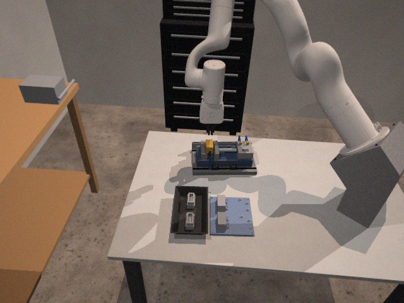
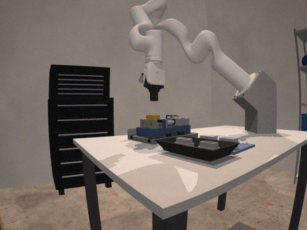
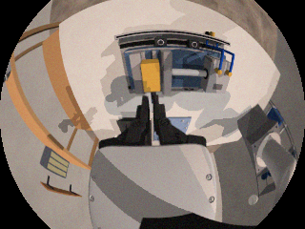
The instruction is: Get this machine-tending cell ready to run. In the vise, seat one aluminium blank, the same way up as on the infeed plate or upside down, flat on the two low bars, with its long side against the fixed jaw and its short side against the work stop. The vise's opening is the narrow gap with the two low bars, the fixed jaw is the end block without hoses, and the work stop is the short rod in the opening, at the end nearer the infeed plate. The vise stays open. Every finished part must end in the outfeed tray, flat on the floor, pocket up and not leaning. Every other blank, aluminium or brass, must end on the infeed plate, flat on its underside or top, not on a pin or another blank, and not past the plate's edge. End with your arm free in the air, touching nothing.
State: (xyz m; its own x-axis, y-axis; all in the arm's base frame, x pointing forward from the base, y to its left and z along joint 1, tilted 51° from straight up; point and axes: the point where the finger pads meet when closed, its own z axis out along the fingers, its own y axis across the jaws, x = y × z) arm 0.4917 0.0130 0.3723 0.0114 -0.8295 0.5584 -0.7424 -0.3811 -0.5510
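Observation:
The vise (image 1: 223,156) stands at the back of the white table. A yellow brass blank (image 1: 209,144) sits in it next to the hose-free end block, and it also shows in the wrist view (image 3: 151,75) and the side view (image 2: 152,116). My gripper (image 1: 210,131) hangs well above the brass blank, empty, with its fingers almost together (image 3: 152,103). The black outfeed tray (image 1: 189,209) holds two finished parts (image 1: 190,200) (image 1: 189,219). The blue infeed plate (image 1: 231,216) carries two aluminium blanks (image 1: 221,202) (image 1: 223,218) along its left side.
The blue and yellow hose fittings (image 1: 243,140) stick up at the vise's right end. A black tool cabinet (image 1: 206,65) stands behind the table. The grey arm pedestal (image 1: 372,176) sits at the table's right. A wooden bench with a grey box (image 1: 42,88) is at the left.

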